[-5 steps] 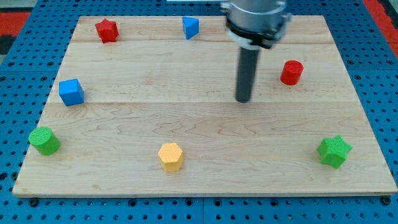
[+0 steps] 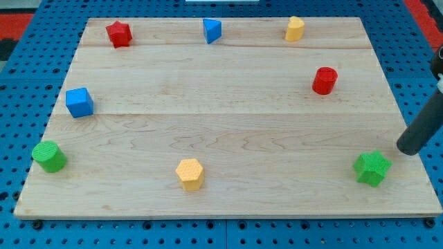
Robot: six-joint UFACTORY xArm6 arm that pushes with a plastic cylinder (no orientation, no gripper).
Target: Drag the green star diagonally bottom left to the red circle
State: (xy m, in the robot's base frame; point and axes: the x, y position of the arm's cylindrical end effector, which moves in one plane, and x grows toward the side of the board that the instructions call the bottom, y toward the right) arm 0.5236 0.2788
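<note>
Robotics lab bench: wooden board (image 2: 228,131) on blue perforated pegboard base (image 2: 14,104).

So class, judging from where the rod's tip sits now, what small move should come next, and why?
Probably slide my tip down to the view's right of the green star. It sits just up-right of it, apart; the red circle lies up-left.

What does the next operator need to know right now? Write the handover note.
My tip sits at the board's right edge, just up and right of the green star, close but apparently not touching it.
The green star lies near the view's bottom-right corner. The red circle stands well above it, slightly to the view's left.
Done: tip positioned beside the star; no push visible yet.
Left: bring the star to a spot diagonally bottom left of the red circle. Likely needs a push from the star's right side, up and leftward.
</note>
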